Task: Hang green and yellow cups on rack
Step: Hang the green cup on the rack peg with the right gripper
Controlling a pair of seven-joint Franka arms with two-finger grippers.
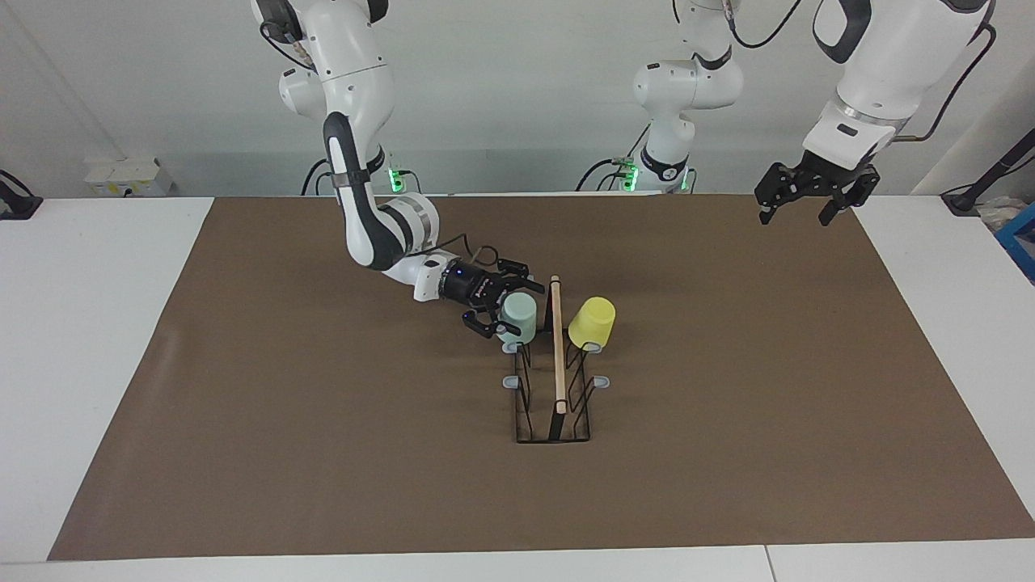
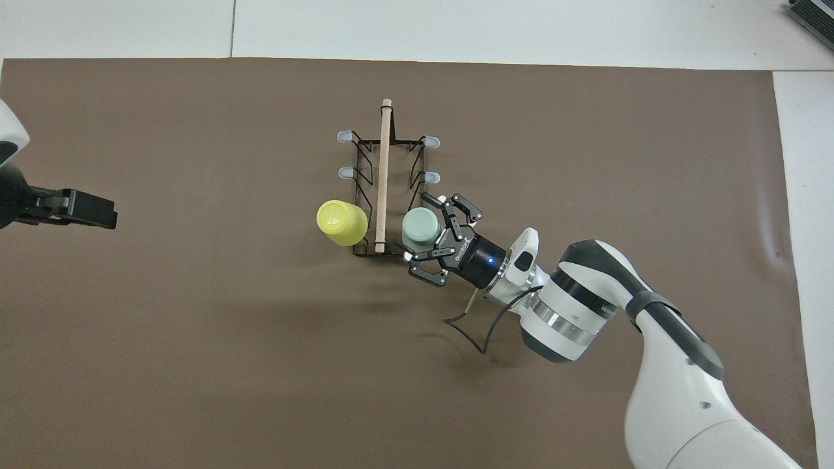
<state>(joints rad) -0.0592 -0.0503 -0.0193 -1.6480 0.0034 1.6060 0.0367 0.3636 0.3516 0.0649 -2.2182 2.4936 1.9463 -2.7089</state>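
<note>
Both cups sit on the rack [image 1: 556, 380]; right gripper [image 1: 503, 305], jaws open around the green cup [image 1: 518, 316], should withdraw; left gripper [image 1: 808, 206] waits, jaws open.

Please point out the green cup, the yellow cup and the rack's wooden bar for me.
green cup [image 1: 519, 314], facing view, on its side wall.
yellow cup [image 1: 591, 322], facing view, on its side wall.
wooden bar [image 2: 382, 176], overhead view, about midway along its length.
</note>
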